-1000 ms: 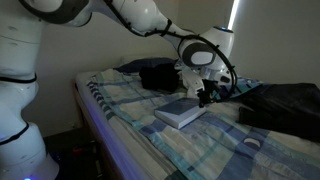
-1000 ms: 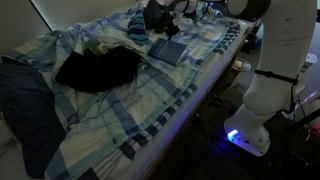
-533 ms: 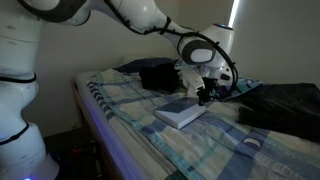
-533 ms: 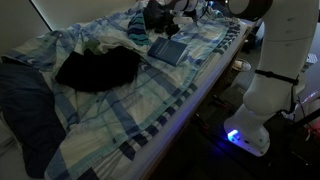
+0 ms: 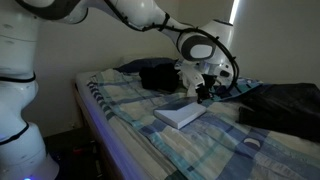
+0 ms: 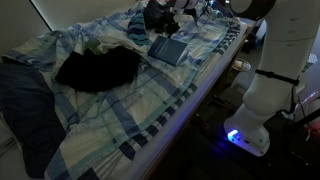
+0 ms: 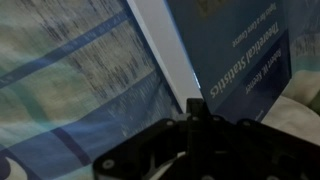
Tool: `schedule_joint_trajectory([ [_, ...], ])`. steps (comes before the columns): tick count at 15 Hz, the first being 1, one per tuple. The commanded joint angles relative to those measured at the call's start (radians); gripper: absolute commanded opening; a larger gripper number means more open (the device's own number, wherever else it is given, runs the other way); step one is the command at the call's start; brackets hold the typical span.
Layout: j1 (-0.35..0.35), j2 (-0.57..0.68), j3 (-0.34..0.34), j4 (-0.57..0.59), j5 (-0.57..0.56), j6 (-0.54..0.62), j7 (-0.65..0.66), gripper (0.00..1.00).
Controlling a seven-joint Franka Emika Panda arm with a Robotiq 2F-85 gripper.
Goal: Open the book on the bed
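Both exterior views are overlooking the blue plaid bed (image 5: 120, 100) from different angles. The wrist view is facing the grey-blue hardcover book (image 7: 240, 50) closely.

1. The place is a bedroom in a home.
2. A large bed (image 5: 120, 100) fills both exterior views, made up with rumpled blue, white and teal plaid bedding.
3. A black heap (image 6: 98, 68) of soft stuff and a dark blue cloth (image 6: 25, 110) lie loose on the covers.
4. A hardcover book (image 7: 240, 50) titled "Theoretical Statistics" lies on the bedding.
5. The room is dim, with a narrow strip of light (image 5: 232, 12) on the wall behind the bed.
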State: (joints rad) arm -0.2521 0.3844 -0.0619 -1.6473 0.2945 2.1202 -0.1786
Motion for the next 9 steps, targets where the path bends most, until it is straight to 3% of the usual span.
schedule_joint_trajectory([
  [1,0.003,-0.050,0.008,-0.042,0.017,-0.035,-0.031,0.00],
  [6,0.015,-0.075,0.010,-0.062,0.015,-0.023,-0.059,0.00],
  [7,0.015,-0.026,-0.004,-0.007,0.001,-0.010,-0.034,0.01],
  [9,0.018,-0.035,-0.004,-0.012,0.001,-0.010,-0.036,0.01],
])
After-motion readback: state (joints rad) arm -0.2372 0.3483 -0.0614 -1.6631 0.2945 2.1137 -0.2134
